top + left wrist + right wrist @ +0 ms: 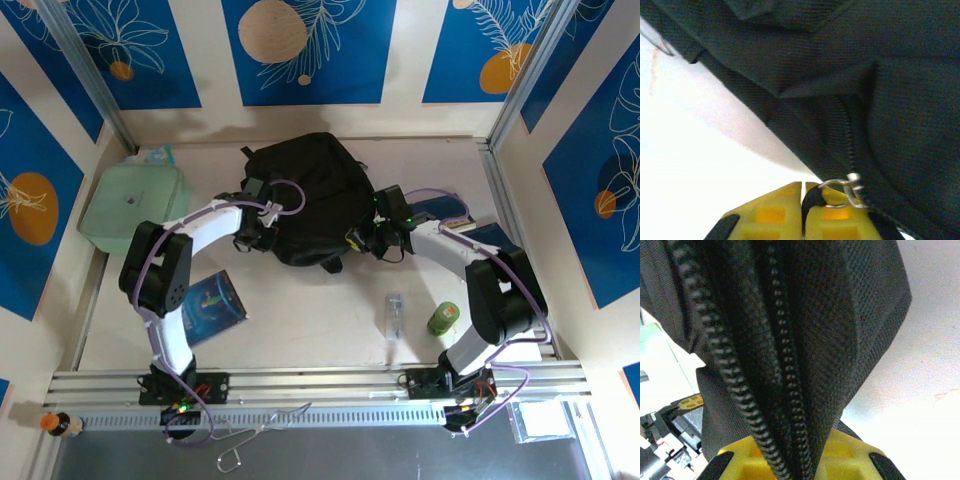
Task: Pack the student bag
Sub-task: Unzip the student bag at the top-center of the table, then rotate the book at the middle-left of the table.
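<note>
The student bag (pixel 305 190), a black fabric backpack, lies at the middle back of the table. My left gripper (pixel 250 236) is at its left side. In the left wrist view the left gripper (pixel 803 189) has its yellow fingers (pixel 772 212) pressed together on a black zip pull (pixel 816 199). A metal ring (pixel 840 192) ties this pull to the zip slider. My right gripper (pixel 376 240) is at the bag's right side. In the right wrist view the right gripper (pixel 800 460) is shut on a fold of bag fabric (pixel 840 330) with zip teeth (pixel 785 370) running through it.
A pale green lidded container (pixel 135 205) stands at the back left. A blue book (pixel 212 305) lies front left by the left arm. A clear bottle (pixel 394 315) and a small green can (pixel 443 318) lie front right. Blue flat items (pixel 455 212) sit under the right arm.
</note>
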`<action>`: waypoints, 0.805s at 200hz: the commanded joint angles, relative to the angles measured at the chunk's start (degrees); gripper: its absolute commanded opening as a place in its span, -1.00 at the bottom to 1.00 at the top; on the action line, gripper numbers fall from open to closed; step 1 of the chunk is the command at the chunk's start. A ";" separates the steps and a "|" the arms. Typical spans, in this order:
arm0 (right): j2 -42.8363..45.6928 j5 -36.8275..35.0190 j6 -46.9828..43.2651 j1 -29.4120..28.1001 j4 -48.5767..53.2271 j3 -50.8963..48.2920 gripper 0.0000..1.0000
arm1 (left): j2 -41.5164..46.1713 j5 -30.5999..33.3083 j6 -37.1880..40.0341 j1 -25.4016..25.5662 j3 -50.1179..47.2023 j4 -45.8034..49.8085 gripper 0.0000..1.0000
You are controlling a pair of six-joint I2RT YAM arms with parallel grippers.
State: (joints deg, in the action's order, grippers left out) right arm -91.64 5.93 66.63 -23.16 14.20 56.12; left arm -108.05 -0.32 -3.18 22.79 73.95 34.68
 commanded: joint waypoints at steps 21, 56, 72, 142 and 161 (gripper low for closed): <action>-1.77 3.57 -0.25 0.72 -2.08 -0.14 -0.78 | 2.60 9.46 -2.29 -4.68 -0.19 0.83 -0.24; -6.39 5.56 1.37 -2.33 -4.77 2.89 -0.71 | 13.11 12.32 -6.86 -4.82 -4.99 -0.48 0.11; -8.86 5.93 1.88 -3.76 -5.27 4.80 -0.69 | 17.28 13.10 -9.92 -4.99 -6.75 -0.16 0.22; -8.94 5.08 -7.41 -4.91 -0.38 10.49 0.29 | 31.21 11.89 -23.90 -5.76 -16.83 3.19 0.64; -4.60 1.86 -11.59 -4.23 2.69 9.01 0.45 | 34.44 10.32 -27.39 -6.39 -21.97 3.28 0.70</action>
State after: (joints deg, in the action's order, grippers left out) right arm -102.63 10.70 61.78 -28.32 11.73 65.43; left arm -77.36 11.18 -23.66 17.32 57.23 35.20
